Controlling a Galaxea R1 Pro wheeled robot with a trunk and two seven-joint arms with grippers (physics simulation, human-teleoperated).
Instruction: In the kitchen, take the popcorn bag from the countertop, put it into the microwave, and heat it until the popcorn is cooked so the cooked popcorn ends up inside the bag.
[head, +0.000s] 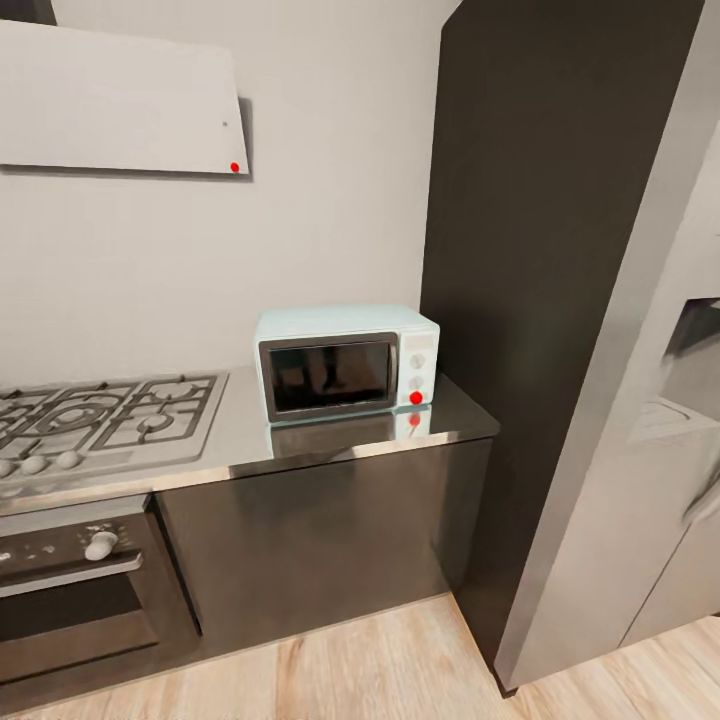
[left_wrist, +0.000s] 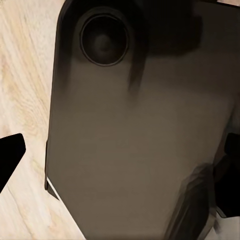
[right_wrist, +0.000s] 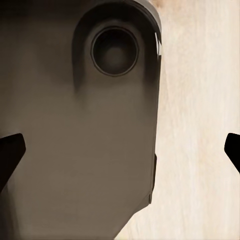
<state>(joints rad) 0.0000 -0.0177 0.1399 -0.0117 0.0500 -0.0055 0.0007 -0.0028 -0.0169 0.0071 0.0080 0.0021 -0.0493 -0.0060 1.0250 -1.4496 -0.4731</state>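
Jaws spread apart above robot base (left_wrist: 140, 140); head view shows microwave (head: 345, 362) shut on countertop (head: 300, 440).

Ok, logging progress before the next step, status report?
Both hands open, empty, aimed at the robot base over floor. Microwave shut on countertop, beside the hob. Nothing blocking its door.

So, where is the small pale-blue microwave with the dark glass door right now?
In the head view, the pale-blue microwave stands on the steel countertop, door shut, between the gas hob at its left and the tall dark cabinet at its right.
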